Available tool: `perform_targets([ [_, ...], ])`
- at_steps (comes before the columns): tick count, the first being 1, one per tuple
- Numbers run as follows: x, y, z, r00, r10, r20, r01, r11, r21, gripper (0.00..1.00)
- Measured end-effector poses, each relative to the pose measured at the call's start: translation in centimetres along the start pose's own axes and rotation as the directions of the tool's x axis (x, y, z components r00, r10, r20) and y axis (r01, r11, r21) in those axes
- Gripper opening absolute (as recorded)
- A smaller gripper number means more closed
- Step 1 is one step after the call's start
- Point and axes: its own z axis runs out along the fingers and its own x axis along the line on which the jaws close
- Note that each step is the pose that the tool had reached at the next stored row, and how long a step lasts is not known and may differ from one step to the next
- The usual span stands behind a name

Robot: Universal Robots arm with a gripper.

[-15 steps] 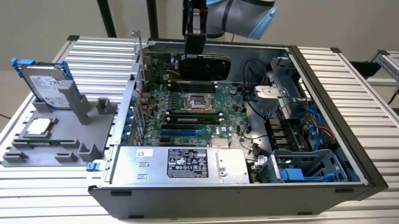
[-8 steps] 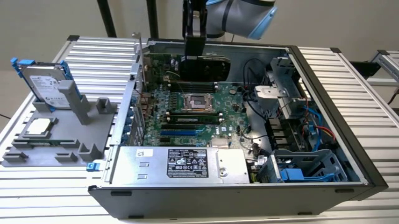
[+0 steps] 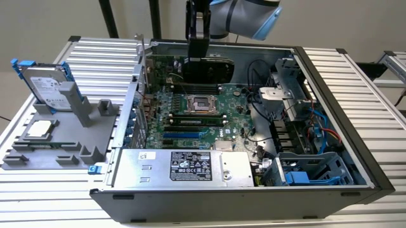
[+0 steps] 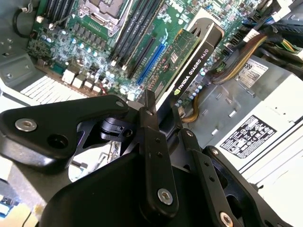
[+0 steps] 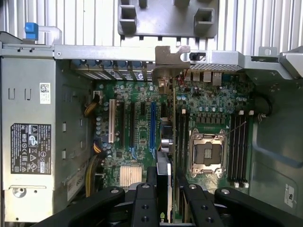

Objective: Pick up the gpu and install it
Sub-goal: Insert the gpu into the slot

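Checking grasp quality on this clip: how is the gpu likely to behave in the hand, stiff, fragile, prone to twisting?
Probably stiff: the gpu juts straight from the hand without visible sag. Likely fragile: its green back shows bare components. Gripped along one thin edge, it may pivot if it catches the motherboard.

Soft, even light comes from above me, and nothing throws a hard-edged shadow. In the exterior view the ribbed table glares almost white at the exterior view's left and near edge. The open case is dimmer inside, darkest at the far wall under my arm. In the second wrist view my gripper is a black mass with its screws and pivot holes plainly visible so close to the lens. The gpu it grips carries a faint sheen, and the power supply bleaches pale. In the first wrist view the motherboard is evenly lit.
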Motion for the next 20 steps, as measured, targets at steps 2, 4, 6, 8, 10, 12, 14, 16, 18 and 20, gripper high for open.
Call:
perform_targets([
  [2, 0.0, 0.0, 0.03, 1.0, 0.0, -0.0001, 0.0, 1.0, 0.0, 0.0],
  [4, 0.0, 0.0, 0.07, 1.0, 0.0, 0.0, 0.0, 1.0, 0.0, 0.0],
  [6, 0.0, 0.0, 0.1, 1.0, 0.0, 0.0, 0.0, 1.0, 0.0, 0.0],
  [8, 0.0, 0.0, 0.14, 1.0, 0.0, 0.0001, 0.0, 1.0, 0.0001, 0.0],
  [10, 0.0, 0.0, 0.17, 1.0, 0.0, 0.0, 0.0, 1.0, 0.0, 0.0],
  [12, 0.0, 0.0, 0.22, 1.0, 0.0, 0.0, 0.0, 1.0, 0.0001, 0.0],
  [14, 0.0, 0.0, 0.26, 1.0, 0.0, 0.0, 0.0, 1.0, 0.0, 0.0],
  [16, 0.0, 0.0, 0.29, 1.0, 0.0, 0.0, 0.0, 1.0, 0.0, 0.0],
  [18, 0.0, 0.0, 0.33, 1.0, 0.0, 0.0, 0.0, 1.0, 0.0, 0.0],
  [20, 0.01, 0.0, 0.37, 1.0, 0.0, 0.0, 0.0, 1.0, 0.0, 0.0],
])
